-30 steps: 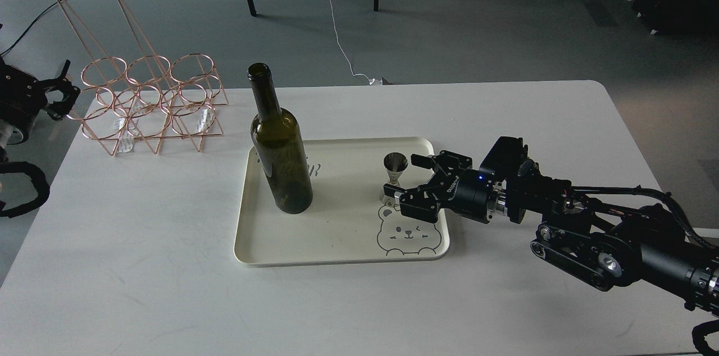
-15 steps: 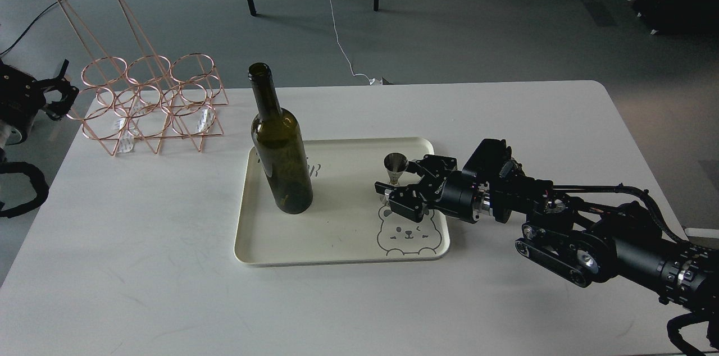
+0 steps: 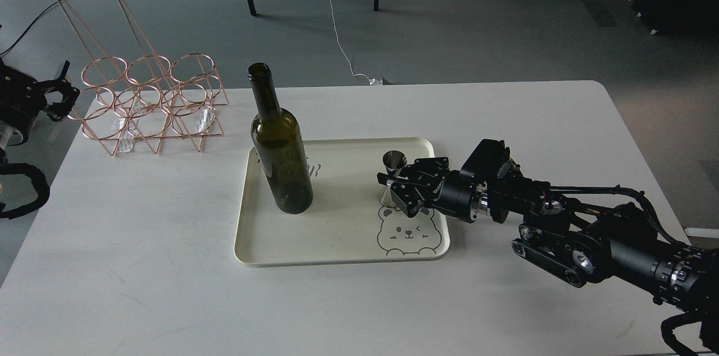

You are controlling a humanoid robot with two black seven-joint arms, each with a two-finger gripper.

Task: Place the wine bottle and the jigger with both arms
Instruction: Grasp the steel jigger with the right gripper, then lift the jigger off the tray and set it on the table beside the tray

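right black pincer gripper (image 3: 393,184) clamped on small steel hourglass jigger (image 3: 393,175) | tall olive-green glass wine bottle (image 3: 280,145) stood left of it | left gripper (image 3: 56,95) state unclear

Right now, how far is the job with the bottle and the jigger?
Nothing looks placed yet. The wine bottle stands upright on the cream tray, untouched. In hand: the right gripper has its fingers closed around the waist of the jigger, which is not lifted. The left gripper waits beside the copper rack. Both items remain to be moved.
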